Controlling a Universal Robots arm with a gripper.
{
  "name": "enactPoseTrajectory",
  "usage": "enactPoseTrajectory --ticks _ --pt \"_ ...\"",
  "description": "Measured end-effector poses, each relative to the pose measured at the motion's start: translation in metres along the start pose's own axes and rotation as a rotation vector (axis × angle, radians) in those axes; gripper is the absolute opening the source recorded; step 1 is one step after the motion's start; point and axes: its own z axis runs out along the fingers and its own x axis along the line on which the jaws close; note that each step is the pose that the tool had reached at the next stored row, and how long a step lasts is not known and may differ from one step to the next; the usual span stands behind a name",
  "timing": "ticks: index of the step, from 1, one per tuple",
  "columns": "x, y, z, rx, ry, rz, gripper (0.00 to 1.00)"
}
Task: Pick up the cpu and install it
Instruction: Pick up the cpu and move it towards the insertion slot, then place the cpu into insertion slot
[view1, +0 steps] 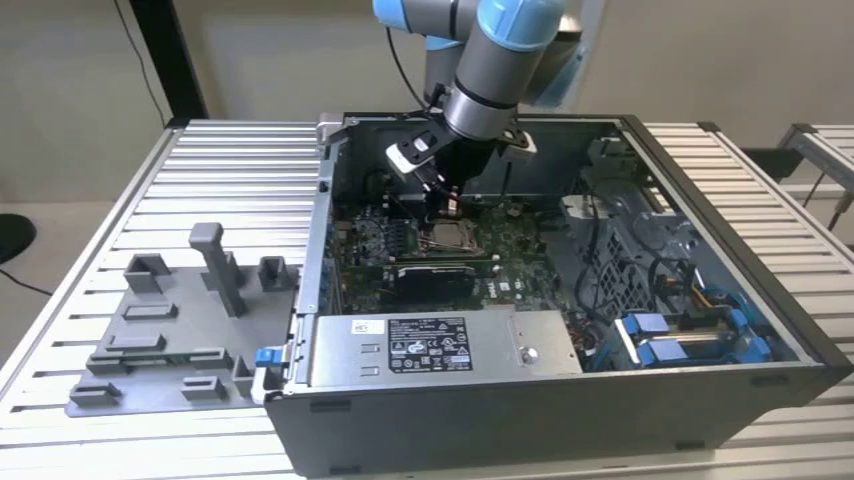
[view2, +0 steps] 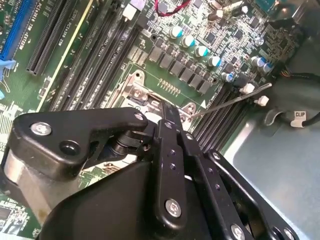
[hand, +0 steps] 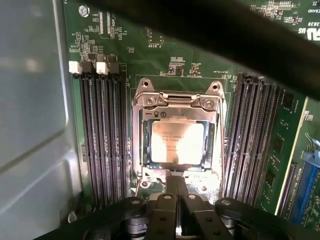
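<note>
The cpu (hand: 177, 142), a small square chip with a pale silver top, lies flat inside the metal socket frame (hand: 137, 150) on the green motherboard (hand: 125, 50). In the exterior view the cpu (view1: 447, 237) sits in the middle of the open computer case (view1: 747, 290). My gripper (hand: 177, 181) hangs just above the socket's edge, its two black fingers pressed together with nothing between them. It shows in the exterior view as the gripper (view1: 449, 207) reaching down into the case, directly over the socket. In the second wrist view the gripper (view2: 167, 112) hides most of the socket.
Dark memory slots (hand: 100, 135) flank the socket on both sides. A thin metal lever (view2: 235, 100) sticks out beside the socket. A silver power supply (view1: 427, 345) fills the case's near side. Grey fixture blocks (view1: 174, 320) stand on the slatted table at the exterior view's left.
</note>
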Motion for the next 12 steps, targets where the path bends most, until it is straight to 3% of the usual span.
enactPoseTrajectory --ticks 12 --pt "-0.0005 0.0009 0.0084 -0.0001 0.0055 -0.001 0.00"
